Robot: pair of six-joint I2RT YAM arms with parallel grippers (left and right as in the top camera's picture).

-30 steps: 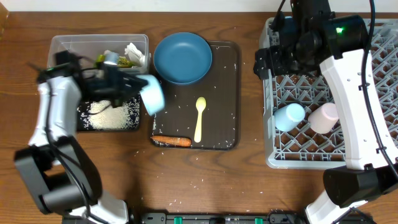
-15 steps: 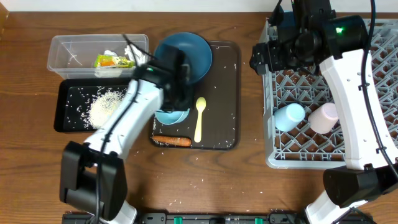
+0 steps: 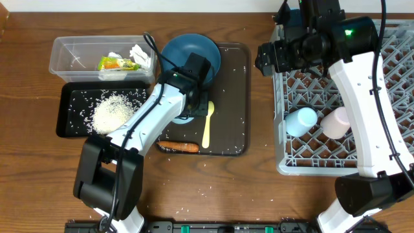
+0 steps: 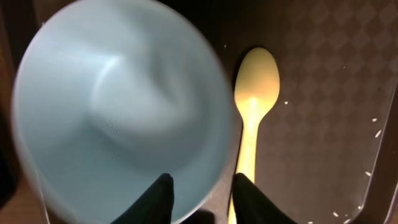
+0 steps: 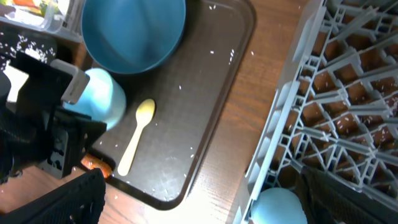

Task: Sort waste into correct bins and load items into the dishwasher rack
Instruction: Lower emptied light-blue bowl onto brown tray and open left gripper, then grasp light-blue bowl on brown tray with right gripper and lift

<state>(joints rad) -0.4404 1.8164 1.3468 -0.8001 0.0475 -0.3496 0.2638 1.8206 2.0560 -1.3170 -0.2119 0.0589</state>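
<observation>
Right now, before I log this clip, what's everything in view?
dishwasher rack: one, grey, far right
light blue cup: one, in rack
pink cup: one, beside it in rack
serving tray: one, dark brown, centre
plate: one, dark blue, tray's back
spoon: one, pale yellow, on tray
bowl: one, pale blue, tray's left, beside spoon
carrot stick: one, orange, tray's front
clear box: one, back left, holding yellow wrapper and white paper
black tray: one, before box, holding rice
left hand: open, astride bowl's rim
right hand: open, empty, by rack's left edge
</observation>
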